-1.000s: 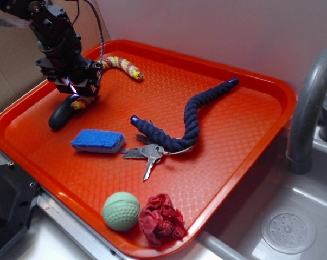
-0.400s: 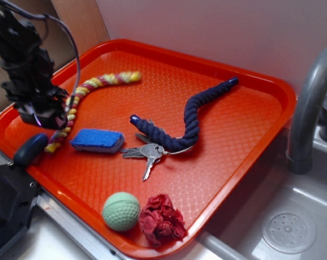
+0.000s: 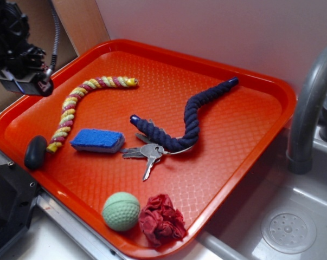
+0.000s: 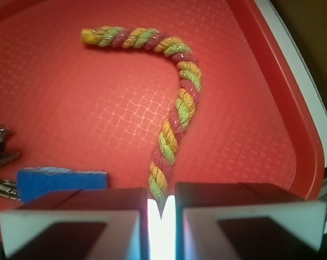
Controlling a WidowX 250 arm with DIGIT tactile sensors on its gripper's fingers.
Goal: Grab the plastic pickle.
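Dark plastic pickle (image 3: 36, 152) on tray (image 3: 250, 81) edge | fingers (image 3: 23, 86) well above (nearly closed, empty)

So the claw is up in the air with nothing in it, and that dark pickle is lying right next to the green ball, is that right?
Not quite. The claw is raised and holds nothing, but the pickle lies at the tray's left edge, beside the end of the striped rope, well apart from the green ball. The exterior view shows it.

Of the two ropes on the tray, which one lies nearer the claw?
The yellow-and-pink striped rope, curving along the tray's left side just below the claw. The dark blue rope lies farther right, by the keys.
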